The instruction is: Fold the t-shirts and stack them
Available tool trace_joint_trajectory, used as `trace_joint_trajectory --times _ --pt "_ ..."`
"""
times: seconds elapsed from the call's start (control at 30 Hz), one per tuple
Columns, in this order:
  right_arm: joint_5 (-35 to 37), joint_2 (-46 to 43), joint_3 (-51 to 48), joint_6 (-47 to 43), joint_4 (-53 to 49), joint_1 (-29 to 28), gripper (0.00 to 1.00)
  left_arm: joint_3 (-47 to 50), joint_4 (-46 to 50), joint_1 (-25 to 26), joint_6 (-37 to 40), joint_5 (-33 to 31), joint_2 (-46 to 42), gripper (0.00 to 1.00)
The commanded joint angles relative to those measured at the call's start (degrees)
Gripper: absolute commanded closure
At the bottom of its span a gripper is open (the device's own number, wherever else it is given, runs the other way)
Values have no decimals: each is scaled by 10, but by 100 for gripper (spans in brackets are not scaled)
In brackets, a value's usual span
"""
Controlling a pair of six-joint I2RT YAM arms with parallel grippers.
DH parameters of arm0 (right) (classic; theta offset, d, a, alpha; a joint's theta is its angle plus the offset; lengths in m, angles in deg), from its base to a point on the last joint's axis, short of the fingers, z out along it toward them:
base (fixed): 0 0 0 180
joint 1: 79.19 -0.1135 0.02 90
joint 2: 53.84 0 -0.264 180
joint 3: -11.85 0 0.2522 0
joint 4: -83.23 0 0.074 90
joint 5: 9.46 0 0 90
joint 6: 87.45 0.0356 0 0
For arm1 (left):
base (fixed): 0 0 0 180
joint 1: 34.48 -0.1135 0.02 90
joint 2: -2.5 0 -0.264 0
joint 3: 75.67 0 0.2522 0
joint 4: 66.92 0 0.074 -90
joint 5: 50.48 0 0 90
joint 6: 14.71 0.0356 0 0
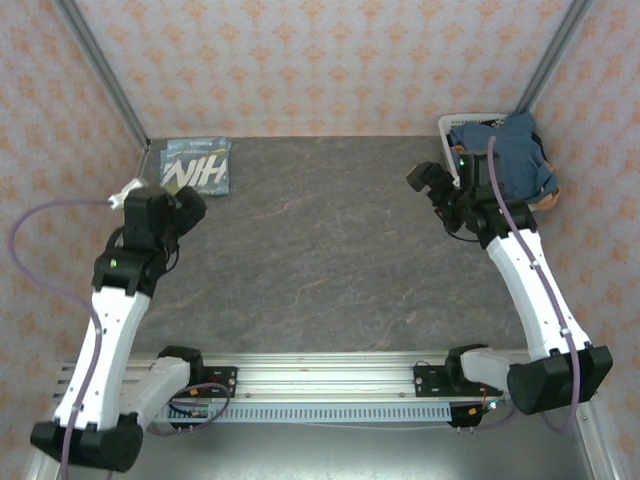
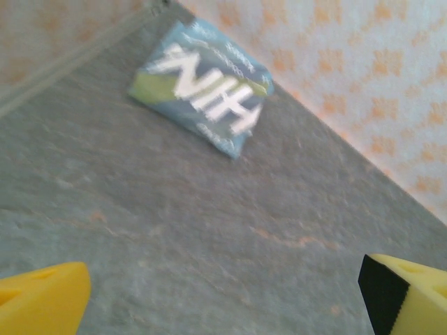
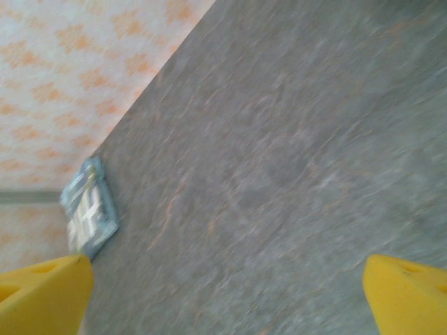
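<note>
From above, the folded light tee [image 1: 196, 165] lay flat in the back left corner of the surface [image 1: 330, 250], white letters up. The left gripper [image 1: 188, 206] hung just in front of it and a little to its right, apart from the cloth and holding nothing. At the back right stood the basket [image 1: 468, 122], with a dark tee [image 1: 515, 155] heaped in it and spilling over its rim. How many shirts were in that heap could not be told. The right gripper [image 1: 428, 181] hovered just left of the basket, close to the dark tee but clear of it, over bare surface.

In the left wrist view, the left gripper [image 2: 223, 303] was spread wide, its yellow fingers [image 2: 42, 296] at the two lower corners with only bare surface [image 2: 209, 230] between them. The light tee [image 2: 202, 94] lay well ahead of the fingers and slightly left, near the foot of the patterned wall [image 2: 363, 84].

In the right wrist view, the right gripper [image 3: 223, 303] was also wide and held nothing, its yellow fingers [image 3: 408, 296] at the lower corners over the surface [image 3: 293, 153]. The light tee [image 3: 89, 208] appeared small and blurred at the far left edge of the surface, well away from this gripper, beside the wall [image 3: 77, 77].
</note>
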Motion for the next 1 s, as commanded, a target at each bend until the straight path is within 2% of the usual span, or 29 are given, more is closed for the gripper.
trace_joint_trajectory --times 0.0,0.03,0.1,0.17,0.23,0.3,0.37,0.5,0.7,0.77,0.83,0.87,0.9,0.93,0.97 --pt "191 -60 -66 -41 15 3 1 139 -128 7 53 -119 -75 0" --pt "201 -83 -117 -88 84 3 1 189 -178 8 88 -135 -95 0" --pt "251 -136 -246 -142 235 2 1 290 -261 8 112 -166 -127 0" --pt "321 -170 -349 -202 342 1 1 367 -352 8 160 -151 -154 0" --pt "369 -177 -411 -257 411 2 1 417 -429 8 218 -115 -158 0" --pt "397 -156 -448 -301 452 3 1 440 -469 8 227 -132 -122 0" --pt "413 -129 -480 -320 502 6 1 452 -521 8 259 -117 -72 0" --pt "412 -55 -511 -333 596 12 1 458 -653 7 282 -108 47 0" --pt "355 82 -493 -350 748 34 1 388 -755 -8 331 -34 237 0" --pt "351 115 -463 -369 741 43 0 368 -778 -21 341 -13 279 0" --pt "339 146 -467 -366 787 59 0 371 -826 -37 333 7 322 0" --pt "324 158 -478 -358 817 71 0 365 -812 -36 343 27 324 0" --pt "303 165 -493 -361 849 77 1 372 -844 -32 356 47 340 0" --pt "286 158 -495 -364 838 78 1 395 -906 -31 361 58 362 0" --pt "275 160 -512 -370 872 78 1 419 -972 -32 359 52 372 0"
